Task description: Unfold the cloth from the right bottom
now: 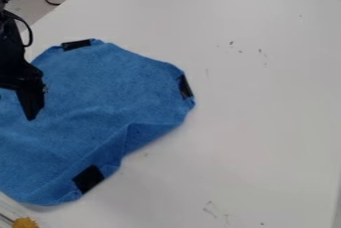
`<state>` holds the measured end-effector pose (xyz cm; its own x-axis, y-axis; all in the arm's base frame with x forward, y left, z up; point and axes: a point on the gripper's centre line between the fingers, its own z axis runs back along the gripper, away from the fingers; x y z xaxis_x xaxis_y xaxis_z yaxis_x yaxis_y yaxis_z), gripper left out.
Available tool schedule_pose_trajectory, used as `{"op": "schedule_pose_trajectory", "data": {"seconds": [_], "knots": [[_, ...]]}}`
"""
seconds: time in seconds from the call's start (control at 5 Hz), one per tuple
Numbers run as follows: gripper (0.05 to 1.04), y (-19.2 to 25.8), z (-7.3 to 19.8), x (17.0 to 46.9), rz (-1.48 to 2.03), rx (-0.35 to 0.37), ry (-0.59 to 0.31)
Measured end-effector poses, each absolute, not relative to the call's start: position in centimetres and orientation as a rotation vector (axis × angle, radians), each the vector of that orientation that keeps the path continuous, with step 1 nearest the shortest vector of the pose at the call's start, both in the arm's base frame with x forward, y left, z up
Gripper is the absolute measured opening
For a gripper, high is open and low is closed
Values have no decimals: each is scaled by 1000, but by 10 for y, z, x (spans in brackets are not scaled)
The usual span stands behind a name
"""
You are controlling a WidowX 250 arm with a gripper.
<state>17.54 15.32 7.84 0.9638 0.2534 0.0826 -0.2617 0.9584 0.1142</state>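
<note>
we're seeing the gripper (31, 111) hanging at left over the blue cloth (106, 82), the folded edge (142, 135) lying rightward and below; open or closed, we're not telling for sure.

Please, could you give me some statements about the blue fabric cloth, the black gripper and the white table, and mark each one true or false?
1. The blue fabric cloth lies on the white table. True.
2. The black gripper is over the right-hand part of the cloth, as seen in the picture. False: it is over the left-hand part.
3. A fold shows along the lower right side of the cloth. True.
4. No dark patch is visible on the cloth. False: a black rectangular patch is near its lower edge, and others are near its top and right edges.
5. The small object at the bottom left corner is green. False: it is orange-yellow.
</note>
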Motion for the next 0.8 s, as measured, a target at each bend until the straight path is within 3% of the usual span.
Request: {"op": "schedule_pose_trajectory", "data": {"seconds": [0.6,0.8], "knots": [[1001,111,84,153,332,137,-50],[1001,85,82,138,377,112,-89]]}}
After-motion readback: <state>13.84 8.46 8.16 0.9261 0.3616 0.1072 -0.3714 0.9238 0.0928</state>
